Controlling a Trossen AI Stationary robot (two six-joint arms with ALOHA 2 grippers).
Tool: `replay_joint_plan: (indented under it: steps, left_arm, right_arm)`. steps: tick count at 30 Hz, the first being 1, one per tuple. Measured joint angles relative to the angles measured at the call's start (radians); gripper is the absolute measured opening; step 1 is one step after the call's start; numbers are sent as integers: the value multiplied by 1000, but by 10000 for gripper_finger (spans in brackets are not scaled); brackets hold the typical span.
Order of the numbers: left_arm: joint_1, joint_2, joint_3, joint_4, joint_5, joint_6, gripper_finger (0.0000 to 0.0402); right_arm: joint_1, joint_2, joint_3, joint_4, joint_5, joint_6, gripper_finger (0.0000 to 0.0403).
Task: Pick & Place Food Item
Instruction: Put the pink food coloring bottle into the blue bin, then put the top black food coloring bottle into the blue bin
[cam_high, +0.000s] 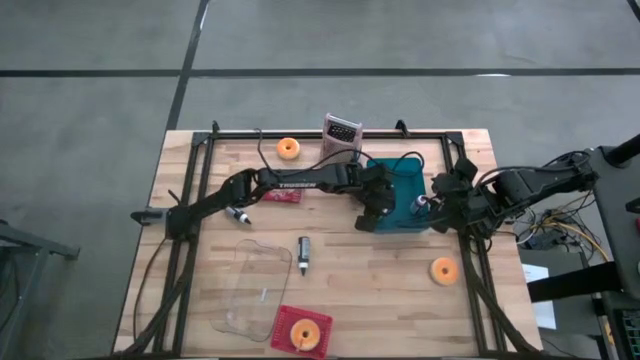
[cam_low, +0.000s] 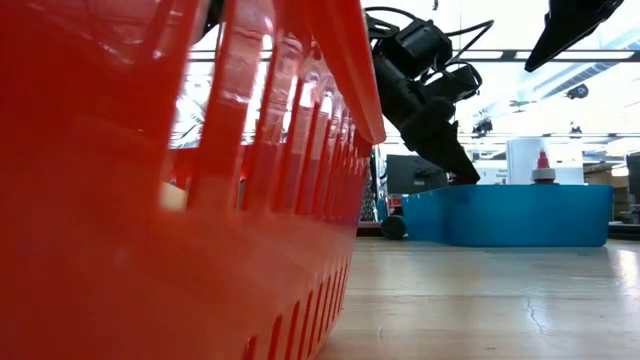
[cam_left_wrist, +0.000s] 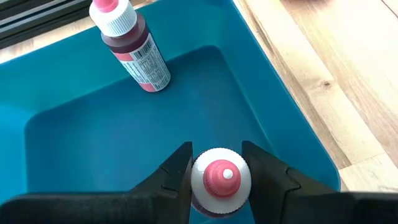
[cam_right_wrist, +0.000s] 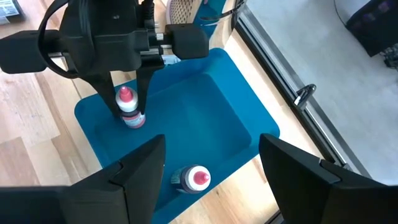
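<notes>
My left gripper (cam_left_wrist: 216, 177) has its fingers clamped on a pink-capped bottle (cam_left_wrist: 220, 180), upright over the blue bin (cam_left_wrist: 74, 143)'s near-left corner. I lower until it stands, then release gently. My right gripper (cam_right_wrist: 211, 165) hovers part open, empty, beside the bin.

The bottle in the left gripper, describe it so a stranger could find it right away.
Find the blue bin at the table's right. Two pink-capped bottles are inside. The held bottle stands upright between the left gripper fingers; the other bottle stands free, ungripped.

Red basket (cam_high: 301, 331), clear lid (cam_high: 252, 289), orange rings (cam_high: 288, 148) (cam_high: 444, 270), perhaps a marker (cam_high: 302, 254), on the wooden table (cam_high: 380, 290).
</notes>
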Motion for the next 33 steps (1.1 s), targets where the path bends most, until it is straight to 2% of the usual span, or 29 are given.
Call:
replay_joint_plan:
  steps: [20,27,30,33]
  left_arm:
    - [-3,0,-1,5,0,-19,112]
    - [-5,8,-1,-9,0,-42,258]
    - [-5,5,-1,7,0,-42,284]
    - [-6,4,0,6,0,-41,286]
  right_arm:
    - [0,0,-1,2,1,2,251]
    - [0,0,-1,2,1,2,251]
    - [0,0,-1,2,1,2,251]
    - [0,0,-1,2,2,2,251]
